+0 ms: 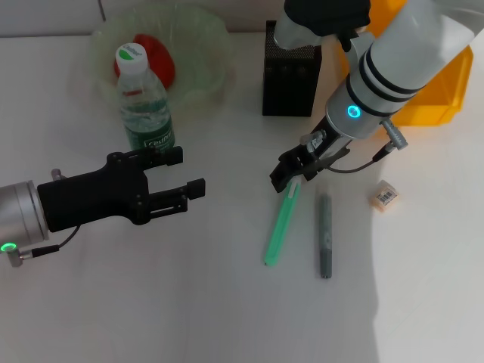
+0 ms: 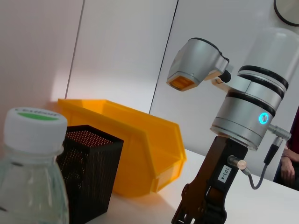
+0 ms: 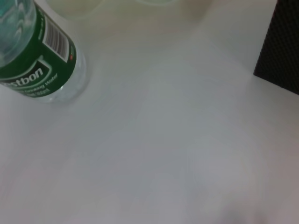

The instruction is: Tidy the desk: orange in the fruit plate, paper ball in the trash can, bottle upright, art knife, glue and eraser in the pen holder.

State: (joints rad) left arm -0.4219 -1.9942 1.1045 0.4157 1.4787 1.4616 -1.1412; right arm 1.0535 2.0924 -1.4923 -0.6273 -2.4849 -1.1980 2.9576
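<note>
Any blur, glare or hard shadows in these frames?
Head view: a soft shadow edge crosses the table at the lower right. Left wrist view: the close bottle is out of focus. Right wrist view: soft overall, the tabletop washed out pale.

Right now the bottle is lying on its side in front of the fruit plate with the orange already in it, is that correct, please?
Not quite: the bottle stands upright, cap up, as the head view shows. It is in front of the fruit plate, and the orange is already in the plate.

Bottle (image 1: 144,102) clear glossy plastic; pen holder (image 1: 290,76) black metal mesh; fruit plate (image 2: 140,149) smooth translucent plastic; counter (image 1: 189,302) matt white.
</note>
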